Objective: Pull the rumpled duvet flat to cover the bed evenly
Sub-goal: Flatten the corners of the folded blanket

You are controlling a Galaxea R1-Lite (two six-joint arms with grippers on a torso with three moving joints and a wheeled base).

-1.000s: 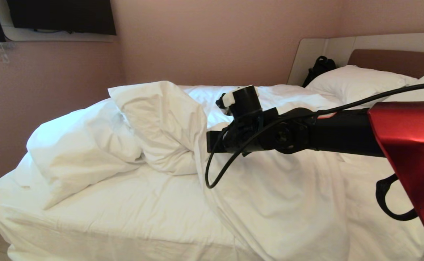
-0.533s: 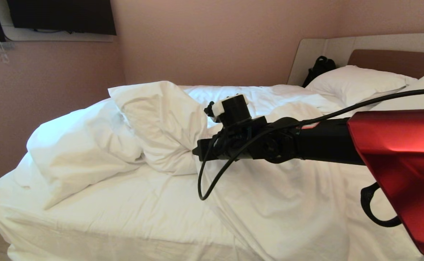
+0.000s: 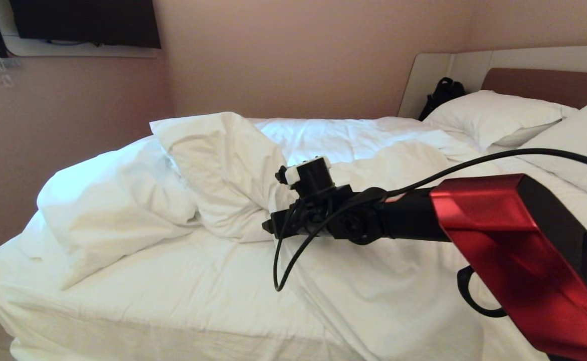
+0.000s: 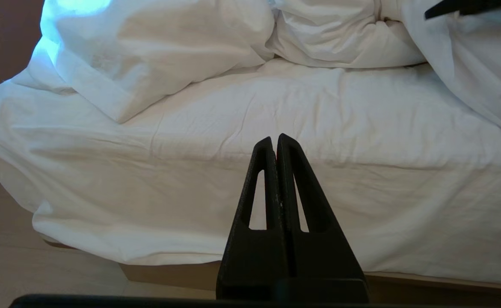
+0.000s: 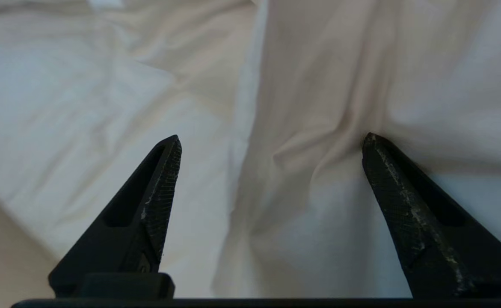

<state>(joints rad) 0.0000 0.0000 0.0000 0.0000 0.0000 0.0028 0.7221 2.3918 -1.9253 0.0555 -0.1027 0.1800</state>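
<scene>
Pink walls, low bed (image 3: 138, 296), and its duvet (image 3: 213, 170) is bunched in a heap ahead of and beyond the right gripper (image 5: 271, 145), one fold trailing down right under the jaws. They're spread wide, holding nothing, a ridge of cloth running lengthwise between the tips. Right arm is clearly nearer. Left gripper (image 4: 274, 143) hangs clenched and empty by the mattress side, well short.
</scene>
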